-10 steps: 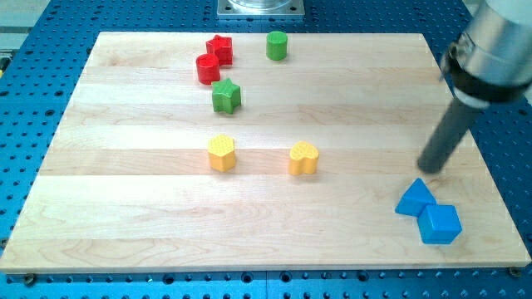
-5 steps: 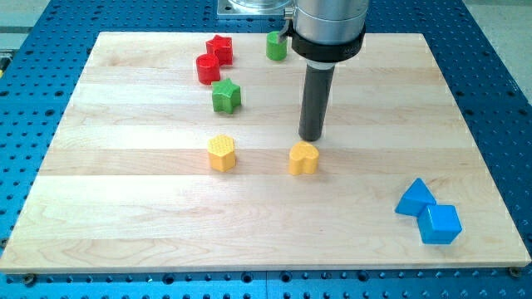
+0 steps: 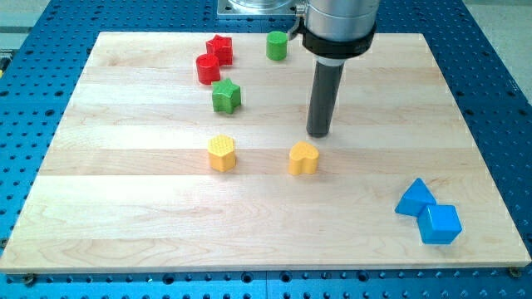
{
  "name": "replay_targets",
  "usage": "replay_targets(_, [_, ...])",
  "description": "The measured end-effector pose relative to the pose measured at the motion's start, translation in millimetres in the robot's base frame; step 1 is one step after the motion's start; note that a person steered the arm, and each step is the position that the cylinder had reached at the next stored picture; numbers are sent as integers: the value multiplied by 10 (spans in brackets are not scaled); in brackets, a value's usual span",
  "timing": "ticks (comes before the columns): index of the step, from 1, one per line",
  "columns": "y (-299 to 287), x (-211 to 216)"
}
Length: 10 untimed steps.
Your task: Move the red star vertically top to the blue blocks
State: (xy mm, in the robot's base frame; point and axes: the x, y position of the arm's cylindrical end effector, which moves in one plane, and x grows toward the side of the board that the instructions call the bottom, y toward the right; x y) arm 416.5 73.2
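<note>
Bare bench point(image 3: 125, 216) lies right of my tip point(image 3: 318, 134) (a plain rod, no claw to open or clench); red star point(image 3: 219, 48) sits upper-left, touching a red cylinder point(image 3: 207, 68).

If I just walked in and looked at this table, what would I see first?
The big dark rod coming down from the view's top, with my tip on the wood just above the yellow heart, near it but apart. Next, the two blue blocks huddled together at the view's bottom right, far from everything else. Then the red star up at the top left, tight against a red cylinder.
</note>
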Motion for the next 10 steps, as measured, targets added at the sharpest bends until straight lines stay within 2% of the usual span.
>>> replay_targets(1, [-580, -127])
replay_targets(3, [-2070, -116])
replay_targets(4, [-2407, -387])
replay_targets(7, [-2234, -1690])
replay_targets(9, [-1218, -1777])
replay_targets(10, [-1055, -1983])
